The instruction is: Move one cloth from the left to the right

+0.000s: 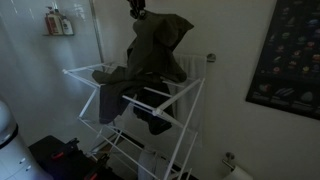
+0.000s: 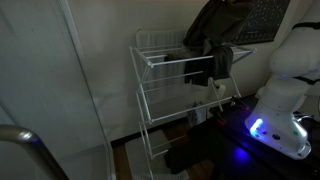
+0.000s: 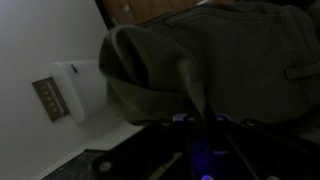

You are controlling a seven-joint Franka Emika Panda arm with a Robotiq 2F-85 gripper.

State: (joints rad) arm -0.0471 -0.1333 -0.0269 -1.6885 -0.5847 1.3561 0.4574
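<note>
Cloth (image 3: 215,60) fills the wrist view and bunches between the fingers (image 1: 137,8), which in an exterior view seem pinched on its top, so it hangs below them with long axis vertical, above the drying rack (image 1: 170,110), lower folds maybe touching the rack's upper rails; darkness blurs this.

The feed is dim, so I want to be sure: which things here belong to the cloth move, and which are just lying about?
Job: olive-green cloth, hanging from the tool; white drying rack.
Lying about: grey cloth; black cloth; bottles; wall poster.
</note>
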